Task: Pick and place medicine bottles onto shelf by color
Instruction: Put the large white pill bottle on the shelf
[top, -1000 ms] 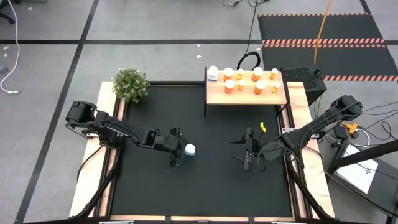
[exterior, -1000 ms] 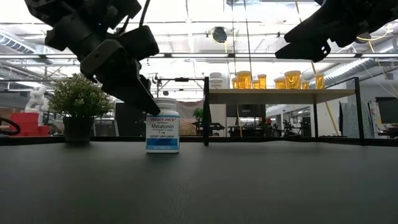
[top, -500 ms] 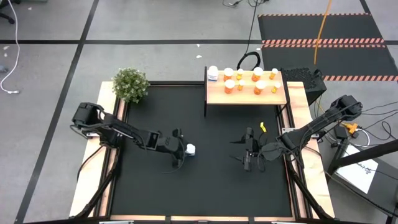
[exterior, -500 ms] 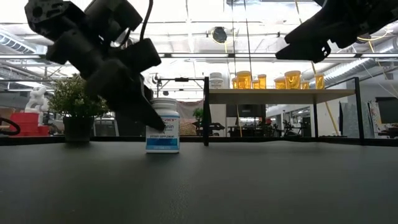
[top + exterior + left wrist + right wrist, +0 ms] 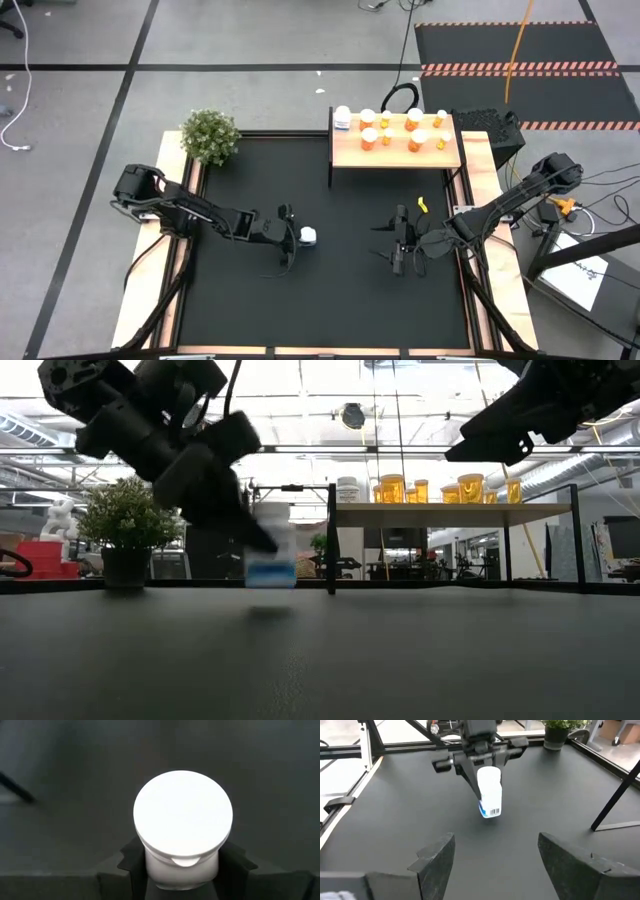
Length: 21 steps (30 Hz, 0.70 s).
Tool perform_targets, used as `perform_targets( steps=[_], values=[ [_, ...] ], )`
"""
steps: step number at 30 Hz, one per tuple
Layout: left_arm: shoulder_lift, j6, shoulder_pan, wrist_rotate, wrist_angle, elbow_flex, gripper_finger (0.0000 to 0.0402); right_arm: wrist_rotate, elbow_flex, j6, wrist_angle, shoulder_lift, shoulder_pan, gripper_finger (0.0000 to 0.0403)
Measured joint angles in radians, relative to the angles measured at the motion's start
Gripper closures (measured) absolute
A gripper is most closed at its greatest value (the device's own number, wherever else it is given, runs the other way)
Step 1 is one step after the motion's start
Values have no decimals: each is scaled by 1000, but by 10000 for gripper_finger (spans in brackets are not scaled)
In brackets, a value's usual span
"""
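From above, the shelf at the table's far edge already carries most of the medicine bottles: one white bottle at its left end and a cluster of orange ones filling the rest. Only one white bottle is away from the shelf, out on the mat well in front of it, where the left gripper has closed round it. The right gripper waits in front of the shelf's right half, fingers spread wide and empty.

At table height, that bottle hangs clear of the mat, below the shelf top and to its left.

The left wrist view shows the dark fingers pressed against both sides under the white cap.

From the right wrist, the bottle sits clamped and lifted. I'd say the job is almost done: this last one belongs beside its white partner.
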Motion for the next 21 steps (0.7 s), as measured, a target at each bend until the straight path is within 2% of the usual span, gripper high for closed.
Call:
perform_targets(
  steps=[3,6,8,13,21],
  values=[
    [-27,23,8,21,5,14,225,0,0,-24,0,0,0,124],
    [-60,61,38,89,-38,57,224,0,0,-54,-1,0,0,124],
    [-98,99,66,128,-127,99,230,0,-1,-77,1,0,0,124],
    [-132,243,150,173,-360,266,240,2,-2,-137,5,0,-2,124],
    [-124,469,318,265,-560,541,232,6,-2,-273,37,0,-26,124]
  ],
)
